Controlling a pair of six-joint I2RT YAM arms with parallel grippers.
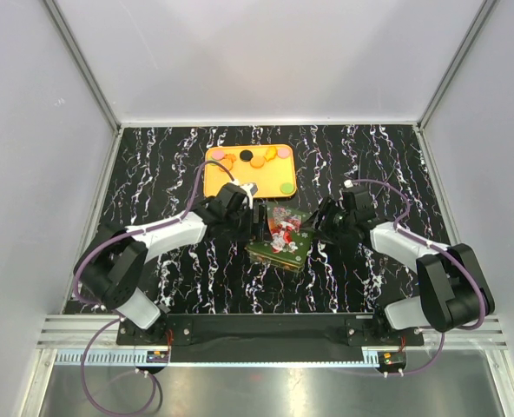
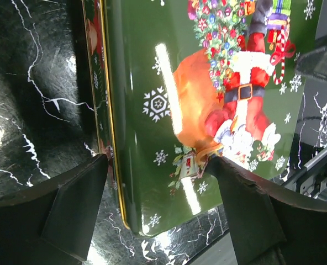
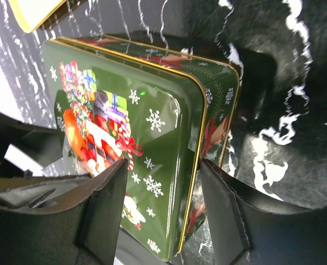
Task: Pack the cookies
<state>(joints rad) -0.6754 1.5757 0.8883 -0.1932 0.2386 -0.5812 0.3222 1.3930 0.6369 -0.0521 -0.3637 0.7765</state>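
Note:
The cookies [image 1: 259,161] lie on an orange tray [image 1: 266,178] at the back: mostly orange discs, with a black one [image 1: 247,155], pink ones and a green one [image 1: 286,185]. A green Christmas tin [image 1: 279,239] with a Santa picture sits mid-table with its lid on. My left gripper [image 1: 253,221] is open at the tin's left side; its fingers straddle a corner of the tin [image 2: 152,99], gripper [image 2: 158,187]. My right gripper [image 1: 318,224] is open at the tin's right side, straddling the tin's gold-rimmed edge [image 3: 152,121], gripper [image 3: 163,204].
The table [image 1: 153,174] is black marble-patterned with white walls around it. The tray's corner shows at the top left of the right wrist view [image 3: 33,14]. Both arms reach in towards the middle from the near edge.

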